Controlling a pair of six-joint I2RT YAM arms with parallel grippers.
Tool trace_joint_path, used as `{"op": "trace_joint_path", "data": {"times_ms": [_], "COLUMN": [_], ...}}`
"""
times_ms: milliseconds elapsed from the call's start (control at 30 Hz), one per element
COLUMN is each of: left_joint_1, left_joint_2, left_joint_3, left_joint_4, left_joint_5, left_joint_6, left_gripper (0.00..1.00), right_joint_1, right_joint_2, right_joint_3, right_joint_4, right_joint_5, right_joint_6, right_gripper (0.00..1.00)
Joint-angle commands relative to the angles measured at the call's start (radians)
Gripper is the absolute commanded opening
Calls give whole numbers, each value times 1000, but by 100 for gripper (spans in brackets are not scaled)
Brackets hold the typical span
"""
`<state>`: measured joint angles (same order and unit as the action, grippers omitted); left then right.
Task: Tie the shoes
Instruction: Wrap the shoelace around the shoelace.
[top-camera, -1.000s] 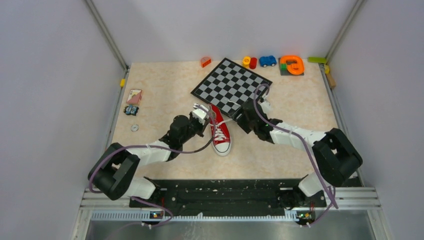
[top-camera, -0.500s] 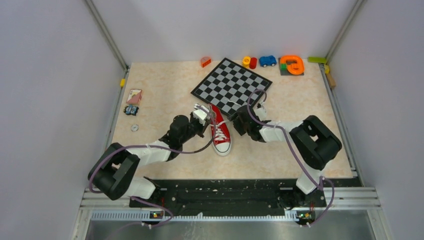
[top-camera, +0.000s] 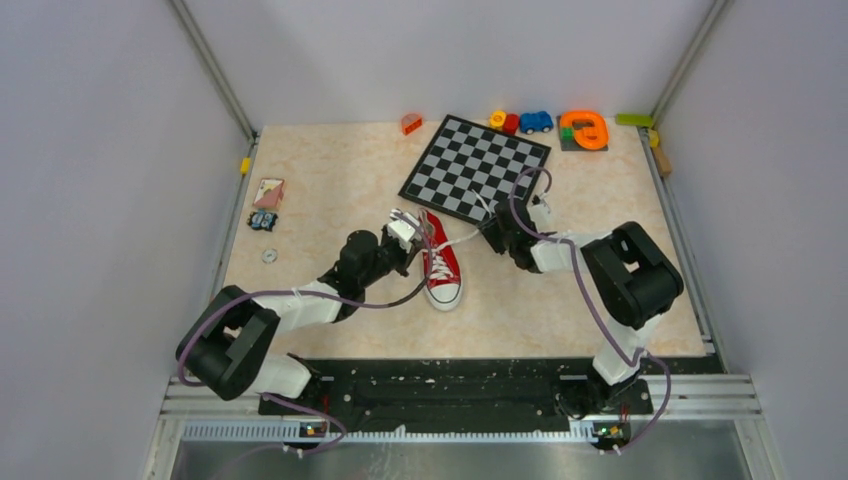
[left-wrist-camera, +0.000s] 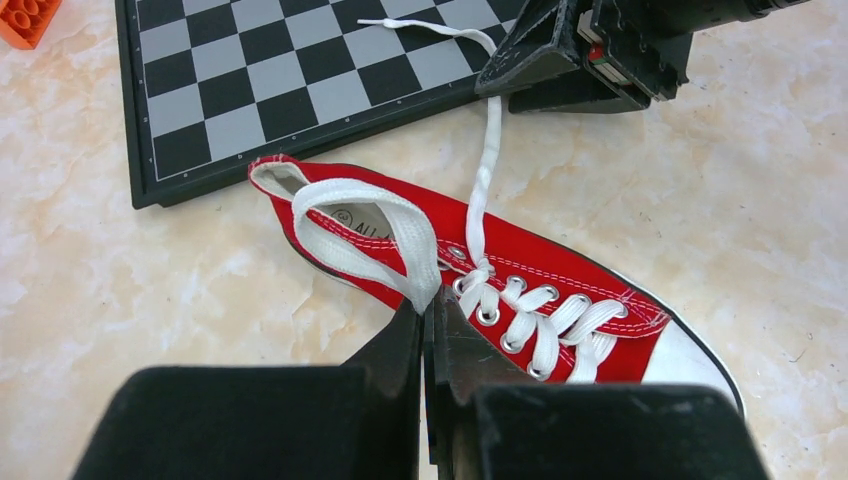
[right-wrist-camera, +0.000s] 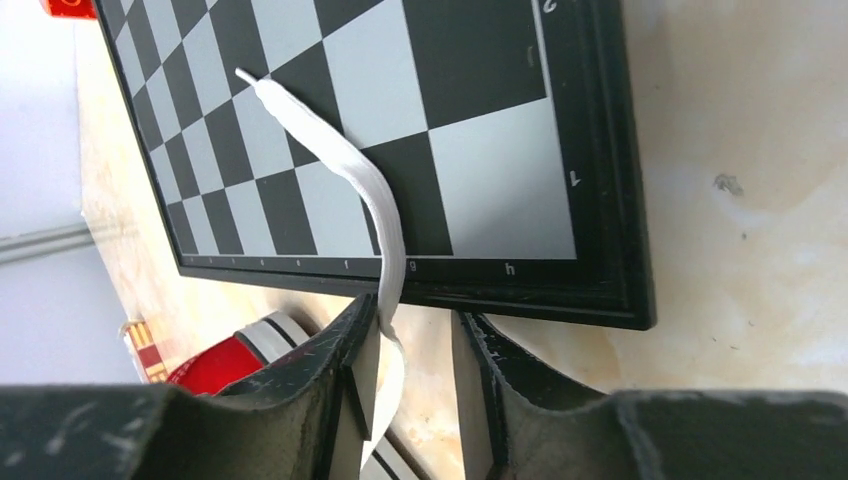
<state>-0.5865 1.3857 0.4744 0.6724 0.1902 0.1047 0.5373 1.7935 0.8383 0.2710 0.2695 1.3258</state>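
Note:
The red sneaker (top-camera: 441, 266) lies on the table with its toe towards the arms; it also shows in the left wrist view (left-wrist-camera: 560, 270). My left gripper (top-camera: 408, 232) is at the shoe's left side, shut (left-wrist-camera: 430, 308) on a loop of white lace (left-wrist-camera: 350, 215) over the shoe's opening. The other lace end (left-wrist-camera: 487, 150) runs from the top eyelets to my right gripper (top-camera: 493, 228) at the chessboard's near edge. The right gripper (right-wrist-camera: 415, 318) has its jaws apart. The lace (right-wrist-camera: 370, 190) passes between them against the left finger (right-wrist-camera: 350, 340), its tip lying on the board.
A chessboard (top-camera: 476, 170) lies just behind the shoe, its near edge at the right gripper (right-wrist-camera: 600, 150). Small toys line the back edge: an orange block (top-camera: 411, 123), a blue car (top-camera: 536, 121), an orange ring piece (top-camera: 584, 130). A card (top-camera: 268, 192) and a washer (top-camera: 269, 256) lie at the left.
The right arm folded in closer, its gripper went towards the shoe and then back to the board edge. The chessboard slid to the right and back. The left gripper has kept its hold.

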Motion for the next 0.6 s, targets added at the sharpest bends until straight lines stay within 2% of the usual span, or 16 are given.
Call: {"op": "trace_joint_path", "data": {"times_ms": [0, 100, 267, 367, 567], "left_joint_1": [6, 6, 6, 6, 7], "left_joint_2": [6, 10, 25, 30, 27], "left_joint_3": [15, 18, 25, 27, 30], "left_joint_4": [30, 29, 27, 26, 24], "left_joint_5": [22, 34, 40, 41, 67], "left_joint_6": [15, 20, 23, 23, 32], "left_gripper": [0, 0, 0, 0, 0], "right_joint_1": [-7, -3, 3, 3, 3], "right_joint_2": [2, -8, -30, -50, -182], "right_joint_3": [22, 17, 5, 9, -28], "right_joint_4": [80, 81, 80, 50, 13], "right_joint_5": [-56, -75, -102, -99, -125], "right_joint_6": [-78, -81, -93, -123, -234], "right_gripper": [31, 27, 12, 0, 0]}}
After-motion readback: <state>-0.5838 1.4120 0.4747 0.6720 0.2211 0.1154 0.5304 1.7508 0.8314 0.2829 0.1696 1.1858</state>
